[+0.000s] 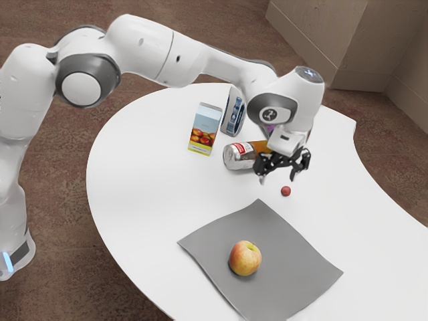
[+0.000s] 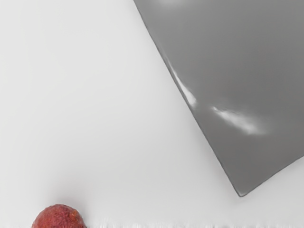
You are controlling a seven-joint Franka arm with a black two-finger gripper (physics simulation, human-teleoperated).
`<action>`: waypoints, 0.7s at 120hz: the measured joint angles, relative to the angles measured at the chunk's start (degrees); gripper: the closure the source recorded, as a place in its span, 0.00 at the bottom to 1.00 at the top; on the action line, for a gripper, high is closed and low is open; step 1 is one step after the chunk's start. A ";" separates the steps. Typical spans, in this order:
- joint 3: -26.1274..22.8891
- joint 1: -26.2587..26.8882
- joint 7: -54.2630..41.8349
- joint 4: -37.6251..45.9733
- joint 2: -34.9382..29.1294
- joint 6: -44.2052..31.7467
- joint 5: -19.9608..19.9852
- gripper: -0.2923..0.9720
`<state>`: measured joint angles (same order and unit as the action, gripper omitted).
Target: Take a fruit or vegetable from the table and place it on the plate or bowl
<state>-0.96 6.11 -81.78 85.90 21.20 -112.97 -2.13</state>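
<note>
Table [image 1: 147, 200]: white, smooth, curved edge; lies directly under the fingers [image 1: 262, 171]. Floor [image 1: 60, 281]: brown, mottled; surrounds the table, lower than the fingers. Cabinet [image 1: 321, 33]: beige, panelled; stands on the floor well beyond the fingers. Light: soft, even.

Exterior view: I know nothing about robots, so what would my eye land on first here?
The big white arm reaches in from the exterior view's left over a white table, its black gripper hanging open close to a tiny red fruit. Nearer the camera, a yellow-red apple sits on a flat grey square plate. By the gripper a bottle lies on its side, near an upright carton with fruit pictured on it.
</note>
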 joint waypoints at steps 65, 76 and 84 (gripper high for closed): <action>-0.54 -1.54 -1.47 -4.63 5.48 -1.52 1.84 0.23; -0.75 -1.90 -1.62 -4.75 6.00 -1.73 1.85 0.23; -0.99 -1.92 -1.70 -5.00 6.13 -1.88 1.86 0.23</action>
<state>-1.95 4.19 -83.48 80.90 27.33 -114.85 -0.27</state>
